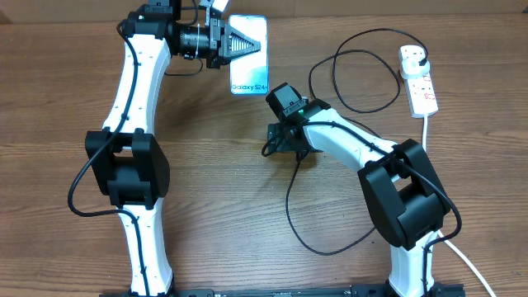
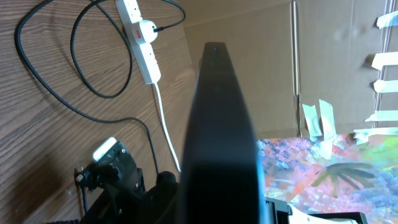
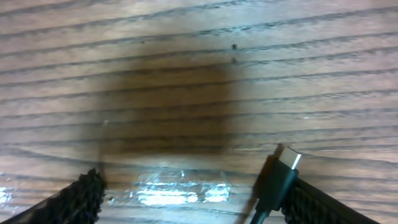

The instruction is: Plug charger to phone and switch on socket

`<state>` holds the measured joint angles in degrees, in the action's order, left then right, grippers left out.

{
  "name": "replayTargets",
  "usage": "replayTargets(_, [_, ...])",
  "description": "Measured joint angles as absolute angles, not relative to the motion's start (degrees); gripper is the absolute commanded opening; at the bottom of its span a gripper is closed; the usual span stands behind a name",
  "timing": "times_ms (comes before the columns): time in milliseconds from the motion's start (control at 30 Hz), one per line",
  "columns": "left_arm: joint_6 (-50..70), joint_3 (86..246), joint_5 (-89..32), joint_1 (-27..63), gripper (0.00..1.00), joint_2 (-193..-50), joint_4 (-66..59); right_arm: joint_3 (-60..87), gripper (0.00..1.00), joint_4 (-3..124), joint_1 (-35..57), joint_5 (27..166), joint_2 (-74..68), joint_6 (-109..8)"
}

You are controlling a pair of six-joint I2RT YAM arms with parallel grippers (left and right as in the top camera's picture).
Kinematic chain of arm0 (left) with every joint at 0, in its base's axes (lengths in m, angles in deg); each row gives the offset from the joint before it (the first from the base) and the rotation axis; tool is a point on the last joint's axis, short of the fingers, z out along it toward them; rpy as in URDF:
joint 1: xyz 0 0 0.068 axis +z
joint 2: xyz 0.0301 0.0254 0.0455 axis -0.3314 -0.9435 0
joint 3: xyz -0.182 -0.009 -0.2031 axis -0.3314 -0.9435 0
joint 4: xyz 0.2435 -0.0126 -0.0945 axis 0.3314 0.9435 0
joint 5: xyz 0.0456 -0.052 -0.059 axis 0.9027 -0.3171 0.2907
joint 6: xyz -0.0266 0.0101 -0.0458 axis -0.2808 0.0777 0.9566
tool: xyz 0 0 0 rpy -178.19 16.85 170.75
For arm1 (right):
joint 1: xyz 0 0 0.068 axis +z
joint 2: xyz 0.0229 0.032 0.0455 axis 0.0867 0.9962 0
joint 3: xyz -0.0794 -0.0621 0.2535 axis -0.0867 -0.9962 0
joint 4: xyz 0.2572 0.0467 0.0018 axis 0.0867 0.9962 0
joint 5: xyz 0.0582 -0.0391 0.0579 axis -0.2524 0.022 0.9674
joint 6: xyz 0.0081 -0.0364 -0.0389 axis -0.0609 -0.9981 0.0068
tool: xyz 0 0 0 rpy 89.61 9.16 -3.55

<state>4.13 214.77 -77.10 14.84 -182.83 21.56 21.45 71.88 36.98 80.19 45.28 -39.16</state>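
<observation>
So the right claw (image 3: 199, 202) is spread wide open, hanging low over the wooden table (image 1: 214, 206) about mid-scene. It isn't grasping anything. The charger (image 3: 277, 183) has its connector tip (image 3: 288, 159) leaning right against the inside of the right-hand finger, and the other finger is well apart from it. From there the black cable runs toward the near side, loops round and heads back to the far right. Its plug (image 1: 415, 58) sits in the white socket (image 1: 418, 80) there, with the white cord (image 1: 426, 124) trailing nearer. The phone (image 1: 244, 76) is held up in the air, screen up, at the far middle, a bit far-left of the right claw. The left claw (image 1: 260, 43) is gripping the phone between its fingers.
</observation>
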Motion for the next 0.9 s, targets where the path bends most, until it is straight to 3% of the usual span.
replayTargets(100, [4.1,214.8,-77.1,14.8,0.04,-182.8,21.6,22.3,0.75,73.8,37.0,79.3,45.7,-39.4])
replayTargets(200, [4.1,214.8,-77.1,14.8,0.04,-182.8,21.6,24.0,0.84,76.7,37.0,77.5,45.8,-40.4])
replayTargets(333, [4.2,214.8,-77.4,14.9,0.04,-182.8,21.6,26.9,0.86,79.6,37.0,74.4,45.8,-43.4])
replayTargets(500, [4.2,214.8,-77.1,14.9,0.04,-182.8,21.4,27.3,0.83,82.0,36.9,73.0,45.8,-45.0])
replayTargets(567, [4.2,214.8,-77.1,14.9,0.04,-182.8,21.3,27.3,0.76,82.0,36.9,73.4,45.8,-44.8])
replayTargets(633, [4.2,214.8,-77.1,14.9,0.04,-182.8,21.3,27.3,0.74,81.4,36.9,75.4,45.8,-44.3])
replayTargets(900, [4.2,214.8,-77.4,15.0,0.04,-182.8,21.4,27.3,0.86,77.9,36.8,84.7,45.9,-44.7])
